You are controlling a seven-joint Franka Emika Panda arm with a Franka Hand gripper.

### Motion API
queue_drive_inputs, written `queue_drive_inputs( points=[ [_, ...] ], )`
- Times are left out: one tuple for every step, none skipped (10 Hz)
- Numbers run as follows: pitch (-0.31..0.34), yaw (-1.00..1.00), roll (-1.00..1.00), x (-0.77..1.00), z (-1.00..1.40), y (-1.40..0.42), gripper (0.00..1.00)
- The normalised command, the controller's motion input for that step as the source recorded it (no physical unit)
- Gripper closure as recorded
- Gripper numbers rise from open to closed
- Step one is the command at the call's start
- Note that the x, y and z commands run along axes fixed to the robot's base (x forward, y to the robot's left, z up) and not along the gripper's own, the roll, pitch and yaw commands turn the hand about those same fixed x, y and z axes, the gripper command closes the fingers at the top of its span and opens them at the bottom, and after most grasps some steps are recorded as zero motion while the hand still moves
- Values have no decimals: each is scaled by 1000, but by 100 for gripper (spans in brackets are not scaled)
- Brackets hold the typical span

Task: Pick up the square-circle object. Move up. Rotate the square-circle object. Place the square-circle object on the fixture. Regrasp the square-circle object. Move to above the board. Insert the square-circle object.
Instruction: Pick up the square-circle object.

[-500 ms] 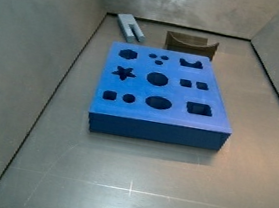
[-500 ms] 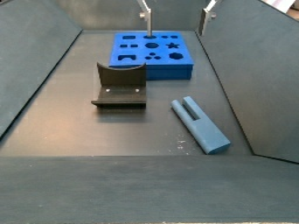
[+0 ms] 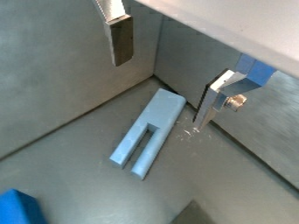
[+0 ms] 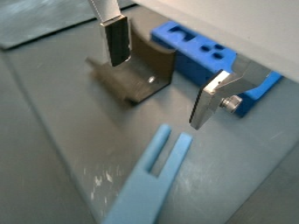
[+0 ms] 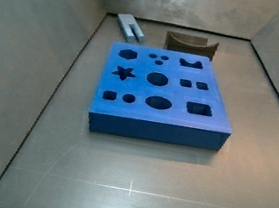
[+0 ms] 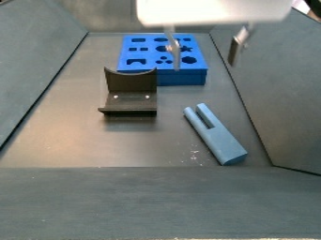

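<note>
The claw (image 3: 158, 79), its two flat silver fingers spread wide and holding nothing, hangs above the long slim grey-blue square-circle object (image 3: 149, 133), which lies flat on the grey floor beside the dark notched fixture (image 4: 135, 73) and near the bright-blue board (image 6: 160, 58). The bar looks angled to the fingers, so an unaligned descent could land a fingertip on it and knock it askew.
</note>
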Motion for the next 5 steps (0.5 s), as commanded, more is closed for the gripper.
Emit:
queue_drive_inputs(
  points=[
    [-144, 820, 71, -214, -986, 186, 0],
    [-130, 826, 60, -249, -986, 151, 0],
    [-3, 703, 0, -309, -1000, 123, 0],
    [0, 197, -17, -3, -1000, 0, 0],
    [-66, -71, -87, 0, -963, 0, 0]
  ],
)
